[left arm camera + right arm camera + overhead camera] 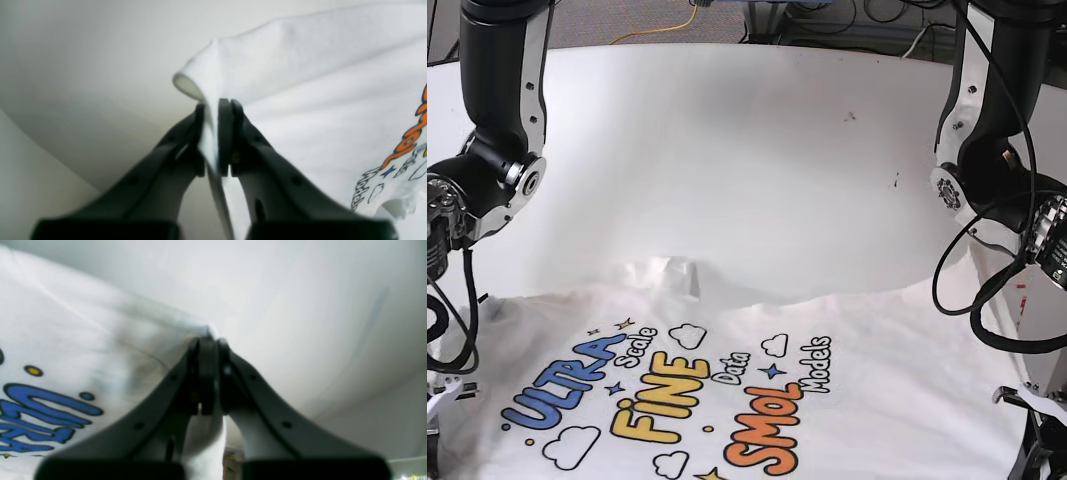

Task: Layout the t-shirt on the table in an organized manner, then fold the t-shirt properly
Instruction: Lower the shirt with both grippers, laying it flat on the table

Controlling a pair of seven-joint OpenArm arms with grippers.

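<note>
Base view: t-shirt (757,400) covers near part of table (727,150), no other things.

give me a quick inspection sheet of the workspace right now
surface: white table, a few dark specks
job's things: t-shirt print side up at the near edge, upper edge rumpled
clutter: nothing seen
grippers: left gripper shut on a t-shirt fold; right gripper shut on a t-shirt edge
cables: black cables loop off the left arm; yellow cable beyond the far edge
surroundings: grey floor behind the table
</note>
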